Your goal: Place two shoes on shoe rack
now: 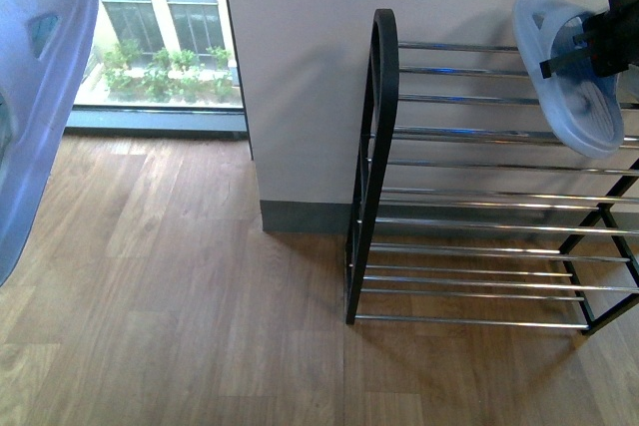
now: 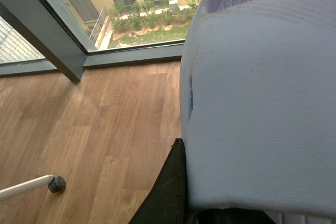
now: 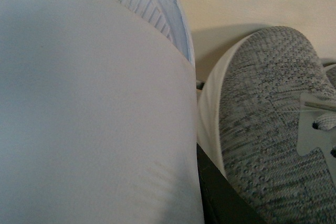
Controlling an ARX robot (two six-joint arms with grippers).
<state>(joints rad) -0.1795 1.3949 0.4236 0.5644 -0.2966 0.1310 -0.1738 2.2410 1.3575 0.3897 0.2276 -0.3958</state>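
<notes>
The black-framed shoe rack (image 1: 371, 167) with chrome rods stands against the wall at centre right. One shoe (image 1: 574, 77) hangs in front of the rack's top tiers, at the upper right, with my right gripper (image 1: 602, 47) shut on it. The other shoe (image 1: 35, 97) looms large at the left edge, well left of the rack; my left gripper is out of the front view. In the left wrist view its pale strap (image 2: 262, 103) fills the right, beside a black finger (image 2: 168, 192). The right wrist view shows a pale strap (image 3: 94, 108), another shoe's grey knit upper (image 3: 273, 129) and a black finger (image 3: 220, 198) between them.
A wooden floor (image 1: 180, 296) runs from the rack to a floor-level window (image 1: 160, 27) at the back left. A pale wall (image 1: 300, 97) with a grey skirting stands behind the rack. A white leg with a caster (image 2: 56, 184) rests on the floor.
</notes>
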